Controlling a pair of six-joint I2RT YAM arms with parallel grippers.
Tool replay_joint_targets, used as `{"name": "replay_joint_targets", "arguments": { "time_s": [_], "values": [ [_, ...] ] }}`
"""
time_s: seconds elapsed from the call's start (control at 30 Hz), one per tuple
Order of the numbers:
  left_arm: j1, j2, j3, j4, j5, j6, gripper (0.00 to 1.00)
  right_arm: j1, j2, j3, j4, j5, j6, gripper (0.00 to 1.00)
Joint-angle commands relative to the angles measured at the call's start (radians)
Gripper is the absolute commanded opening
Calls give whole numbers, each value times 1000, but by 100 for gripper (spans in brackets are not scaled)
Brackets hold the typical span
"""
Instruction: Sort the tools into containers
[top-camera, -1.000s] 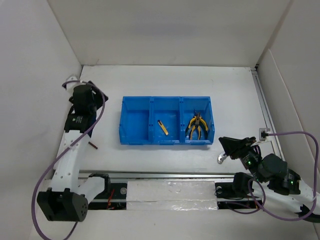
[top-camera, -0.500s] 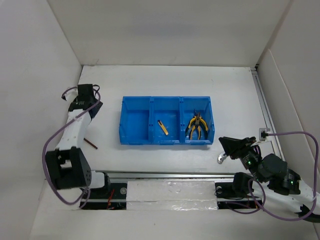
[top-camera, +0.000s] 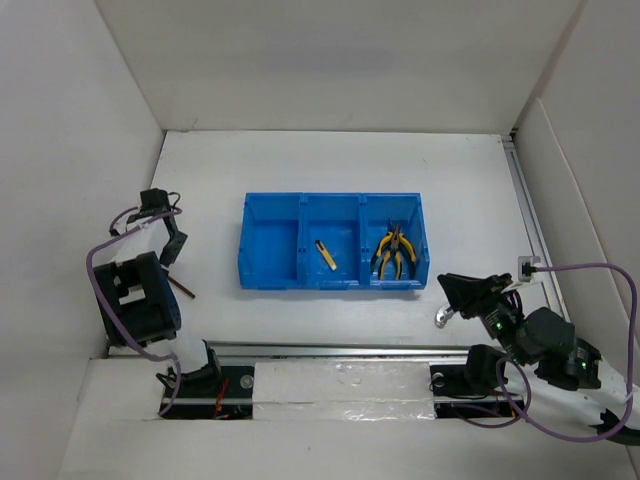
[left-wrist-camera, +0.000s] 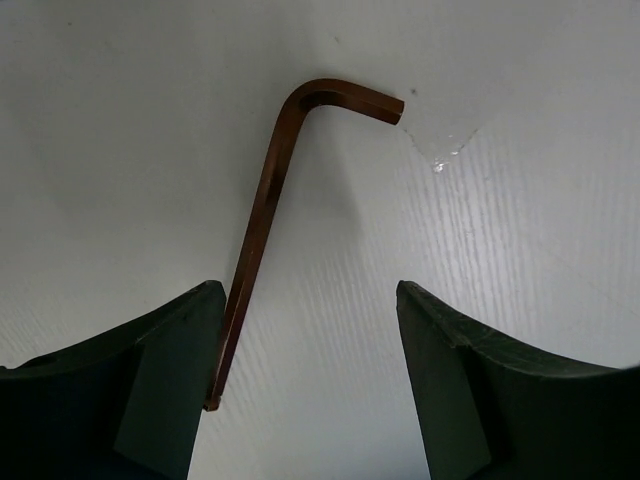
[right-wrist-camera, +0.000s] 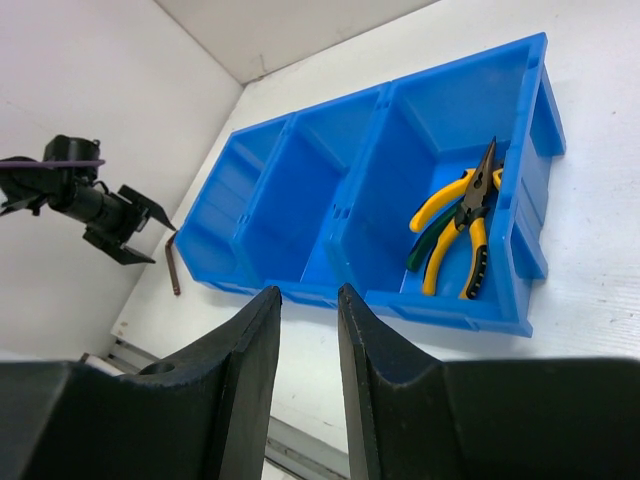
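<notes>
The blue tray (top-camera: 270, 250) has three compartments. Yellow and dark green pliers (top-camera: 393, 252) lie in its right one, and a short yellow-and-black tool (top-camera: 326, 255) lies in the middle one. A dark L-shaped hex key (top-camera: 182, 288) lies on the table left of the tray. My left gripper (left-wrist-camera: 308, 290) is open just above the hex key (left-wrist-camera: 265, 215), whose shank runs along the inner side of the left finger. My right gripper (right-wrist-camera: 308, 290) stands open by a narrow gap near the tray's right front corner, with nothing between its fingers. A small silver piece (top-camera: 441, 317) shows below it.
White walls close in the table on the left, back and right. A metal rail (top-camera: 340, 350) runs along the near edge. A purple cable (top-camera: 105, 262) loops round the left arm. The tray's left compartment (right-wrist-camera: 235, 205) looks bare.
My left arm has folded back toward the left wall and brought its gripper down over the hex key, jaws slightly wider. The right arm has not moved.
</notes>
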Motion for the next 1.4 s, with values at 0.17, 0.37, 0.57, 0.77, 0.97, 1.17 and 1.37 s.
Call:
{"name": "replay_joint_targets", "arguments": {
  "time_s": [0.17, 0.37, 0.57, 0.77, 0.97, 1.17, 1.37],
  "values": [
    [12, 86, -12, -30, -47, 7, 77, 7, -220, -1, 51, 3, -22, 35],
    [12, 55, -51, 30, -62, 8, 84, 7, -221, 0, 47, 8, -19, 35],
    [12, 141, -26, -13, -66, -20, 79, 7, -221, 0, 45, 7, -21, 35],
    [12, 149, -95, 48, -62, -48, 74, 7, -226, 0, 45, 3, -21, 35],
    [12, 173, -84, 36, -55, -54, 44, 7, -225, 0, 44, 2, -21, 35],
    [12, 166, -90, 44, -50, -54, 0, 7, -226, 0, 44, -1, -21, 35],
    [-12, 143, -51, 21, -48, -64, 0, 7, -228, 0, 44, -1, -19, 35]
  ]
}}
